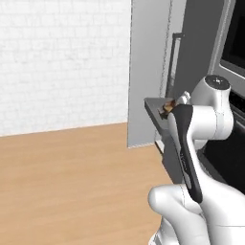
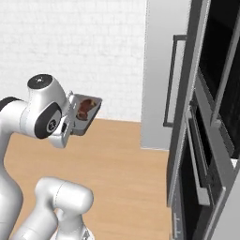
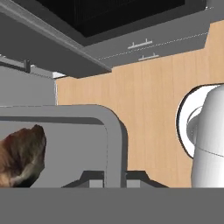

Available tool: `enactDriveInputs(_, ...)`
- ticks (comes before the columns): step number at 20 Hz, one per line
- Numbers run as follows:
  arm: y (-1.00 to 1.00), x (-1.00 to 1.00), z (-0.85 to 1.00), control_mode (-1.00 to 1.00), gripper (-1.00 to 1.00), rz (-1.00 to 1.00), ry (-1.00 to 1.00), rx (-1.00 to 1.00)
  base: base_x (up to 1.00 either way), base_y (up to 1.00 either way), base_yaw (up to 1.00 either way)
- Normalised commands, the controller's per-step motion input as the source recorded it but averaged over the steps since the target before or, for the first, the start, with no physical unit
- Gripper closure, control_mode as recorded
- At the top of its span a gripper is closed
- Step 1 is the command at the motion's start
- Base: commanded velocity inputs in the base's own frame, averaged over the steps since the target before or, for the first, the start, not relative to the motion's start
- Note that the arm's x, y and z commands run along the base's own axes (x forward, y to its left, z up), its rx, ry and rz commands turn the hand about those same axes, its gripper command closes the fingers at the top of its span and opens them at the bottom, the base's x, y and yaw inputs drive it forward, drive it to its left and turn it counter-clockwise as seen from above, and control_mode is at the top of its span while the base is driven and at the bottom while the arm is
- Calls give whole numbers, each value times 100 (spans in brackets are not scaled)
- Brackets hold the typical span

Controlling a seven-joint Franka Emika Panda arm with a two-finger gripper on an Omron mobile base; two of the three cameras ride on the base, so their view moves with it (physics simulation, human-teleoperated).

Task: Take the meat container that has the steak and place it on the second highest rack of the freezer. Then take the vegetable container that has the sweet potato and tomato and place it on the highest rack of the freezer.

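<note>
My gripper [image 3: 114, 177] is shut on the rim of the meat container [image 3: 114, 131], a grey tray held up in the air. The steak [image 3: 19, 155], a brown mottled chunk, lies in it. The right base view shows the meat container [image 2: 92, 116] tilted toward the camera with the steak [image 2: 84, 108] inside and the gripper [image 2: 71, 115] at its near edge. In the left base view the meat container [image 1: 154, 106] pokes out left of my forearm. The freezer [image 2: 161, 70] stands ahead with its door open, but its racks are hidden. The vegetable container is out of view.
A long dark bar handle [image 2: 169, 79] runs down the freezer front. The black oven column [image 2: 220, 61] stands close on the right, with its handles [image 2: 199, 159] jutting out. Wooden floor [image 1: 72, 182] lies open to the left, below a white brick wall [image 1: 62, 57].
</note>
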Motion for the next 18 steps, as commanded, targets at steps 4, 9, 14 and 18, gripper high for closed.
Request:
enactDriveInputs(4,0,0,0,100,100,0,0,0,100,9,-1)
enactDriveInputs(9,0,0,0,100,100,0,0,0,89,6,-6)
enactDriveInputs(14,0,0,0,100,100,0,0,0,62,12,-21)
enactDriveInputs(18,0,0,0,100,100,0,0,0,47,15,-42)
